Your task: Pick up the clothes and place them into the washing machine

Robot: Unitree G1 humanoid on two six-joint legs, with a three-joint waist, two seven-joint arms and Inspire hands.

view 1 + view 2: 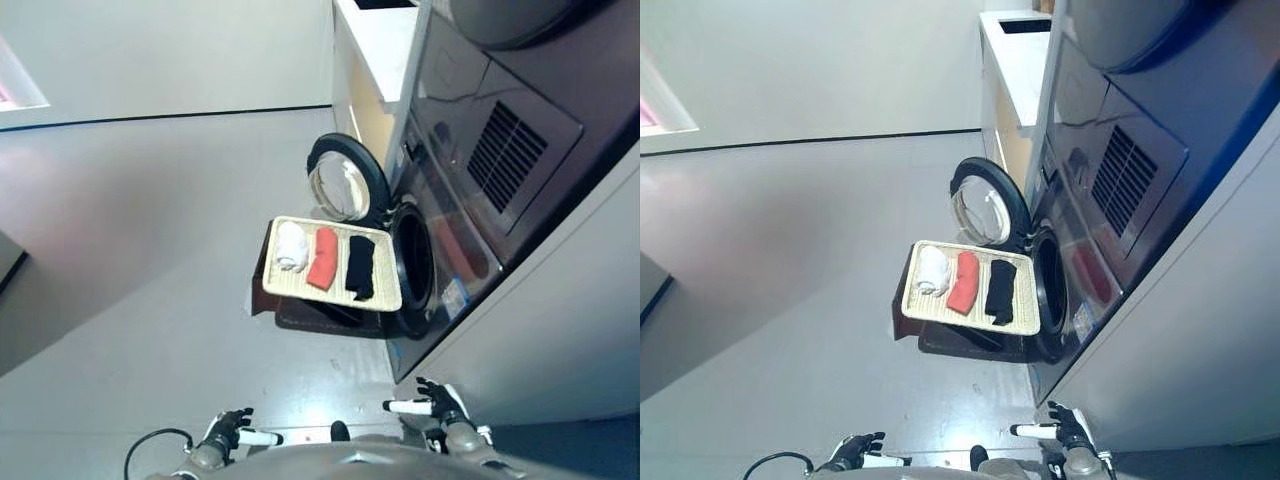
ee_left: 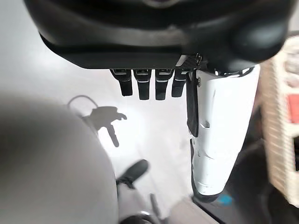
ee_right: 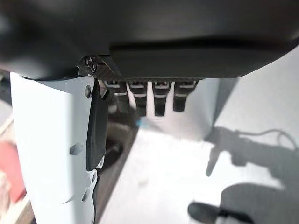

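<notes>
A cream woven tray (image 1: 283,290) is sitting on a dark low stand (image 1: 300,315) on the grey floor (image 1: 150,250), just in front of the washing machine (image 1: 470,200). Three pieces of clothing are lying side by side in the tray: a white bundle (image 1: 291,245) at the left, a red folded piece (image 1: 323,258) in the middle and a black folded piece (image 1: 361,266) at the right, nearest the machine. None of them is touching a hand.

The washing machine is standing along the right side of the scene. Its round door (image 1: 347,180) is hanging wide open, swung out to the far side of the tray, and the dark drum opening (image 1: 413,265) is facing the tray's right edge. Beyond the machine, a white counter (image 1: 385,45) is running toward the far wall.

The left hand (image 1: 228,430) is hanging low at the near edge of the scene, well apart from the tray, with its fingers (image 2: 140,86) relaxed and spread and its white-covered thumb (image 2: 217,135) pointing out; it is holding nothing. The right hand (image 1: 440,402) is hanging at the near right, close to the machine's front corner, likewise loosely open with fingers (image 3: 159,100) extended and the white thumb (image 3: 51,149) standing clear, and it is also empty.
</notes>
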